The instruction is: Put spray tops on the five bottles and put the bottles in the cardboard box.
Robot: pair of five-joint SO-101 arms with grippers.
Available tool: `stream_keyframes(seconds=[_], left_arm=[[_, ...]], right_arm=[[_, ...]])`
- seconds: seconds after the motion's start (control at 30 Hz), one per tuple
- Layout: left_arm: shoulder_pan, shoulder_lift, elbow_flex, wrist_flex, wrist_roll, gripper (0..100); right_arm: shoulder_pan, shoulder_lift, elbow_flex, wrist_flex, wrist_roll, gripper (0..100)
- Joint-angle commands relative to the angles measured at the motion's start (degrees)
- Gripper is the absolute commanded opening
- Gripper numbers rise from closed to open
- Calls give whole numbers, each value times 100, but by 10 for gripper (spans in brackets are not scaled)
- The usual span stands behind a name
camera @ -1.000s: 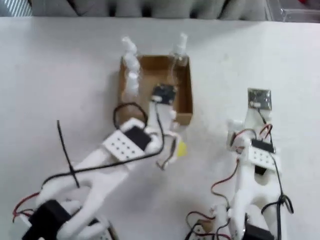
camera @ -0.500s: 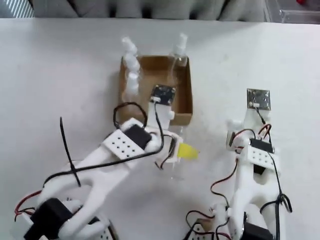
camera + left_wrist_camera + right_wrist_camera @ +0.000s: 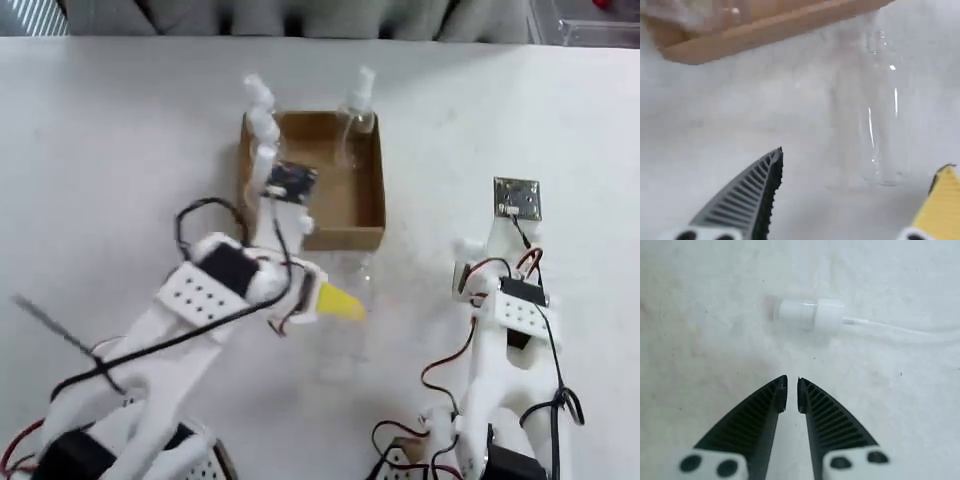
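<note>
A clear bottle (image 3: 880,115) without a top is on the table just in front of the cardboard box (image 3: 765,30). My left gripper (image 3: 862,159) is open, its grey and yellow fingers on either side of the bottle's lower end without touching it. From above, the bottle (image 3: 345,325) is beside the yellow finger (image 3: 338,301). Several bottles with spray tops (image 3: 262,130) stand in the box (image 3: 372,205), and another (image 3: 357,110) is at its far right. My right gripper (image 3: 791,385) is shut and empty, a little short of a white spray top (image 3: 810,314) lying on the table.
The right arm (image 3: 510,320) rests at the right of the table. The spray top's thin dip tube (image 3: 900,329) trails across the table. Loose cables hang off both arms near the front edge.
My left arm has swung to the left. The right arm has not moved.
</note>
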Motion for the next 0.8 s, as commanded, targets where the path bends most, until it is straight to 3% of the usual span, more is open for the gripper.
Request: stream_keyframes(seconds=[0.0,0.17,0.27,0.43,0.6,0.67,0.77], left_arm=[[-497,-804,273,88,-70,430],[-1156,-1657,1152,167,-79,430],[-1771,-2114,1600,123,-527,421],[-2870,-2738,2084,9,-1600,251],[-3626,-3178,3174,-1046,-2338,67],[-3793,-3319,3481,-1512,-2453,42],[-4119,-3530,3525,-1582,-2426,43]], right_arm=[[22,-22,-79,22,44,17],[22,-22,-79,22,44,17],[22,-22,-79,22,44,17],[31,-22,-70,31,44,16],[40,-22,-176,48,167,18],[57,-57,-422,356,589,18],[110,-13,-1029,1059,853,18]])
